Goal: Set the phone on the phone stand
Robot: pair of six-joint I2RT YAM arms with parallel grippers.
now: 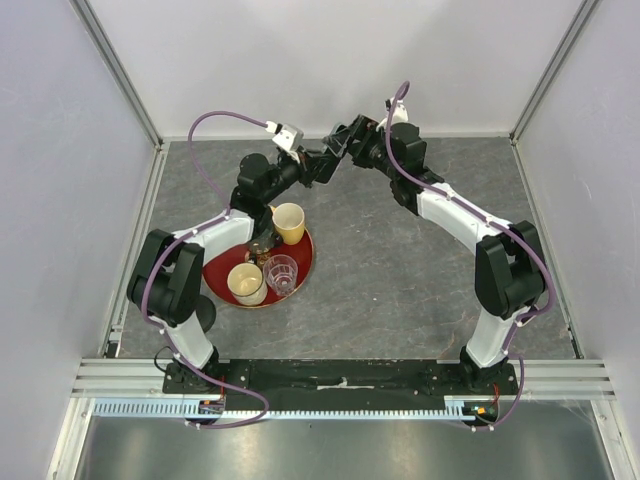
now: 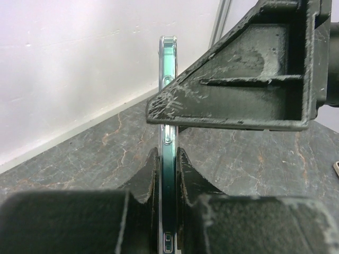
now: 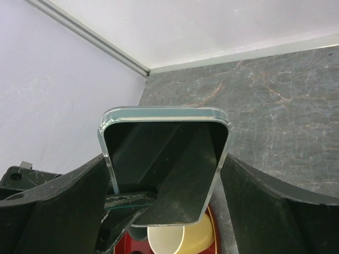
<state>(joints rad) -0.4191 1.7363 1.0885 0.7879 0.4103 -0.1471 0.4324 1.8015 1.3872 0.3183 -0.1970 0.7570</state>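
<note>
Step in hand: a mid-air pass of the phone (image 3: 164, 135) between the two arms, judged from both hands being on it at once.
Phone: upright above the far middle of the counter (image 1: 400, 290), well beyond the red tray (image 1: 306, 250) of cups.
Left hand (image 2: 168, 172): clenched on the phone, one finger on each flat face near its lower end.
Right hand (image 3: 165, 166): grasping the phone across its width, fingers meeting both side edges.
Phone stand: not surely found. A dark round shape (image 1: 203, 315) on the counter at the near left, beside the left arm, may be it.
Next move: one hand should probably let go cleanly while the other keeps its grip, then carry the phone to the stand and lower it, tilted to suit the holder.
Risk: the slim, glossy phone could slip or twist at the release.
</note>
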